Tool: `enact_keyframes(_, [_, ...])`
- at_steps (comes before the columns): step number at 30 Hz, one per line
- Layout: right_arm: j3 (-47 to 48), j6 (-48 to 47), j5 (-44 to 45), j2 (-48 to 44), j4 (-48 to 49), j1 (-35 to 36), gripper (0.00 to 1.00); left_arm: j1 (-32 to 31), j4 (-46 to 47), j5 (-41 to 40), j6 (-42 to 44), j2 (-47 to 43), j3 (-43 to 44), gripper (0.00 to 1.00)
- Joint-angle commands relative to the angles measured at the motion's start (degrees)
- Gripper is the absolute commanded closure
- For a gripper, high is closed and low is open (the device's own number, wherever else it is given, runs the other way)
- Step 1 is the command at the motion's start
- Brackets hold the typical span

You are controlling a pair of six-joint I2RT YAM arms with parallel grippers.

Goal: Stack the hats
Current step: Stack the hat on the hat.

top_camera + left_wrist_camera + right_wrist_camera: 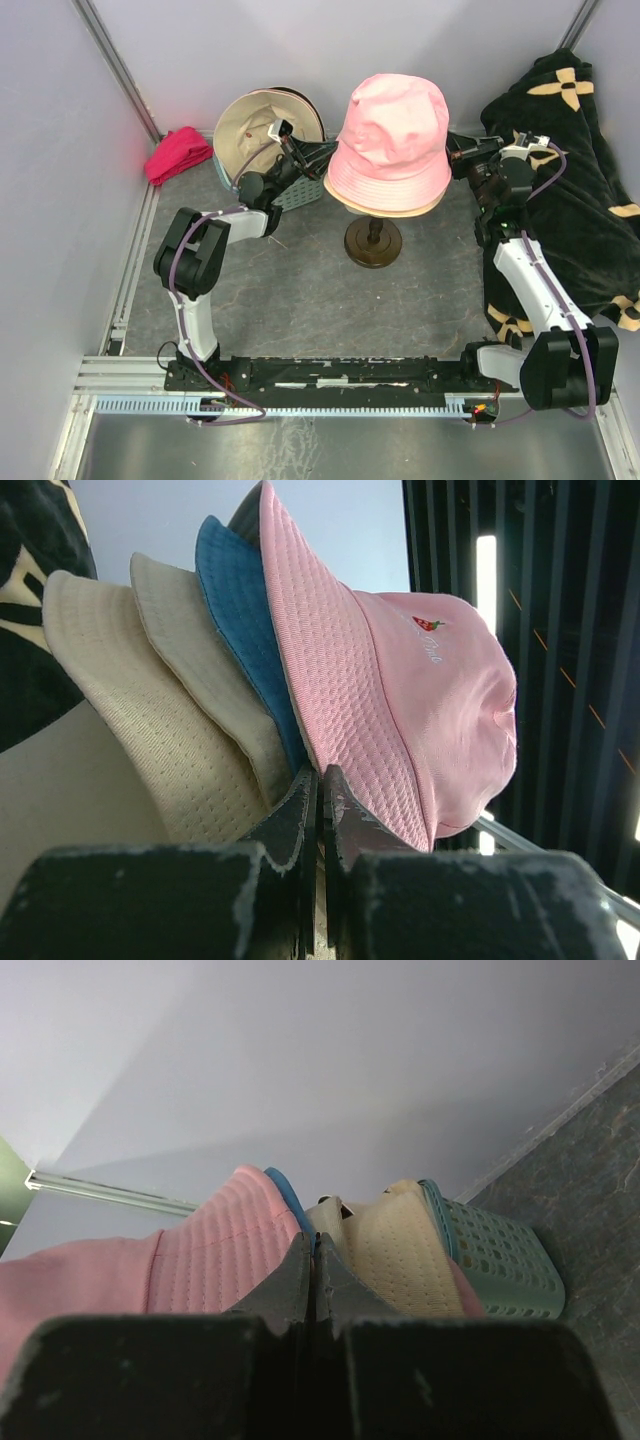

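Pink hat point(390, 130) sits crown-up on top of the stack at centre of the table point(300, 290). The stack rests on a dark stand point(373, 242) with a round foot.

Left wrist view, brims nested under the pink one, in order: blue hat point(240, 620), pale cream hat point(190, 650), tan hat point(110, 710). A small red mark shows on the pink crown.

Left gripper point(320, 780): at 9 o'clock of the stack, level with the brims. Jaws pressed together, no cloth seen between them. The tips lie right at the lower edge of the pink and blue brims. Contact cannot be told.

Right gripper point(314, 1248): at 3 o'clock of the stack. Jaws pressed together, nothing seen between them. The tips point at the pink brim, with the blue edge showing just beyond. Contact cannot be told.

At 10 o'clock of the stand: teal mesh basket point(300, 192), just behind the left gripper. A loose cream hat point(255, 125) stands in it on edge, a darker brim behind it.

Far at 9 to 10 o'clock, by the wall: magenta cloth point(178, 153).

At 3 o'clock, along the right wall: black cloth point(570, 160) with beige flower marks, lying behind the right arm.
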Motion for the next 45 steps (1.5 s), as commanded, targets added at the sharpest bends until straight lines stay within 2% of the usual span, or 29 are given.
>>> enact_keyframes(1, [-1.0,-4.5,0.0,3.4,-11.1,-0.2,0.98,-0.9,12.4,6.6,1.2,-0.1,-2.6,0.97])
enact_keyframes(20, [0.9,-5.7,0.8,6.8,-10.4,-0.2,0.97,-3.1,12.4,6.4,1.8,-0.4,-3.6,0.97])
enact_keyframes(28, [-0.6,-6.0,2.0,3.7,-10.4,-0.2,0.86,-2.9,12.3,3.6,2.2,-0.8,-5.4,0.97])
enact_keyframes(33, [-1.2,-5.9,2.5,2.3,-10.0,-0.3,0.77,-2.1,12.3,1.6,2.4,-1.7,-6.9,0.88])
enact_keyframes(39, [-1.2,-6.1,2.7,0.8,-10.6,-0.6,0.71,-1.3,12.2,0.2,1.7,-1.7,-5.7,0.69])
enact_keyframes(41, [-1.3,-6.5,3.0,0.2,-11.1,-0.9,0.69,-1.0,11.9,0.1,1.6,-1.9,-5.0,0.58])
enact_keyframes(45, [-1.7,-7.1,3.3,-1.3,-12.4,-1.5,0.68,-0.5,11.0,0.0,2.1,-2.6,-5.0,0.56])
